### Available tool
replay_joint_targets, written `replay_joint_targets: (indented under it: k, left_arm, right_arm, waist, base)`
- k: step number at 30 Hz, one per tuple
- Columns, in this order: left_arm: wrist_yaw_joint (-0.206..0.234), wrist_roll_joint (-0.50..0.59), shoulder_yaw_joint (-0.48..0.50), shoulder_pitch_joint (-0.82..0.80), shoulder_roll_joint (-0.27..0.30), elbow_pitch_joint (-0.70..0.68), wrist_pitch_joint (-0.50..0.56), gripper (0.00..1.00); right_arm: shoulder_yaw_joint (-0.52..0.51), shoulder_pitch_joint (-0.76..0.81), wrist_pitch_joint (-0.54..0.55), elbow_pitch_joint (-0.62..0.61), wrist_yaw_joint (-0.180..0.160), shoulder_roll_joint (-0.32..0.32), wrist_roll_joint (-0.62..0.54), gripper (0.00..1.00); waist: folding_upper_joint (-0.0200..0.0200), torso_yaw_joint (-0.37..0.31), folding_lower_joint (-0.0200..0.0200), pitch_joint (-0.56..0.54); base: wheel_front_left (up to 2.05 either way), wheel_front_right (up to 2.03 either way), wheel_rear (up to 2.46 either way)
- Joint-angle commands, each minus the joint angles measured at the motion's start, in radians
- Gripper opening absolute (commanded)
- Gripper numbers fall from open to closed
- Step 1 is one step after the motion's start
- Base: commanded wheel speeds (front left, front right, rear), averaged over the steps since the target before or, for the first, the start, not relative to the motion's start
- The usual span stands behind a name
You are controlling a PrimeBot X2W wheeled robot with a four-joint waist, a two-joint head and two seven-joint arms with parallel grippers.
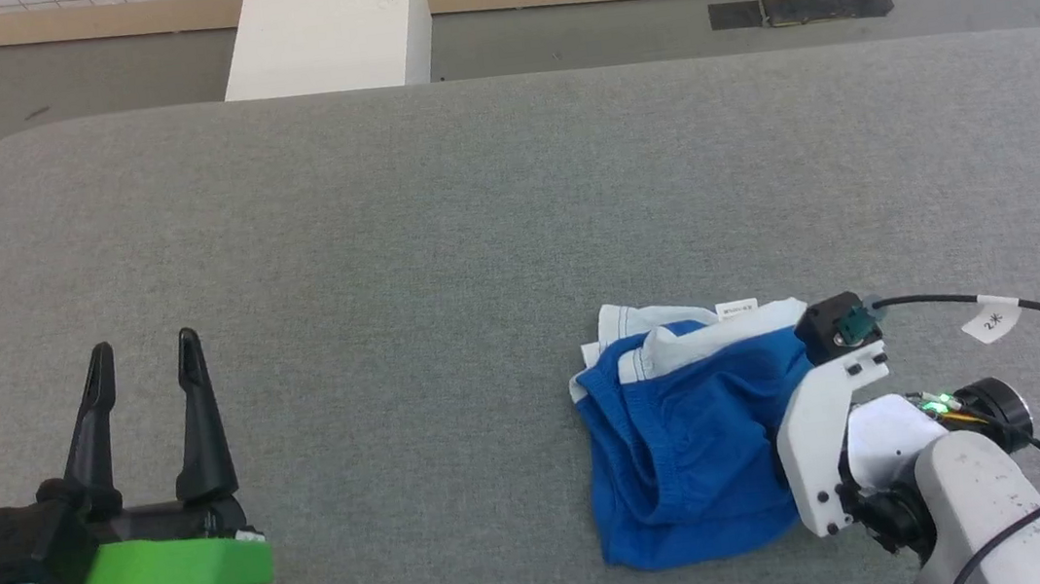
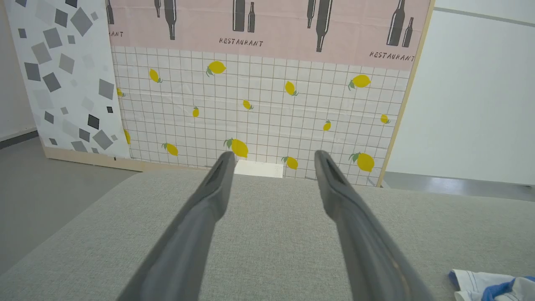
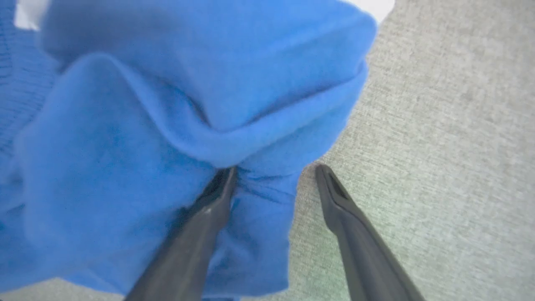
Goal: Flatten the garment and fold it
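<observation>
The garment (image 1: 684, 440) lies crumpled in a blue heap on the grey table at the right, with white stripe fabric and a small white tag (image 1: 737, 308) along its far side. My right wrist (image 1: 837, 413) hangs over the heap's right edge. In the right wrist view the right gripper (image 3: 273, 175) is open, straddling a fold of the garment (image 3: 167, 104): one finger presses into the blue cloth, the other stands beside it over bare table. My left gripper (image 1: 144, 359) is open at the lower left, far from the cloth. The left gripper (image 2: 271, 161) holds nothing, and a corner of the garment (image 2: 489, 288) shows at the lower right.
The grey padded table (image 1: 434, 223) has rounded far corners. A white block (image 1: 333, 29) stands behind its far edge, with a lemon-patterned panel (image 2: 259, 104) beyond. A black cable with a paper label (image 1: 993, 321) loops off my right wrist.
</observation>
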Motion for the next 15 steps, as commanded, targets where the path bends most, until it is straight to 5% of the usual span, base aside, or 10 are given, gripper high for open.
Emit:
replay_joint_targets:
  k: [1,9,15]
  left_arm:
    - [-0.007,0.0,0.004,0.0,0.008,0.003,-0.004,1.0]
    - [-0.007,0.0,0.026,0.028,0.007,-0.011,-0.004,1.0]
    - [-0.007,-0.005,0.064,0.045,0.004,-0.044,-0.004,1.0]
  right_arm:
    - [0.004,0.005,-0.004,0.036,-0.002,0.0,0.0,0.0]
    - [0.051,-0.022,-0.016,0.032,-0.002,-0.011,0.002,0.0]
    - [0.122,-0.051,0.033,-0.027,-0.002,-0.116,0.031,0.0]
  waist:
    - [0.0,-0.006,0.0,-0.004]
    - [0.0,-0.109,0.0,0.0]
    - [0.0,-0.259,0.0,0.026]
  base:
    - [0.0,0.0,0.0]
    - [0.0,0.0,0.0]
    - [0.0,0.0,0.0]
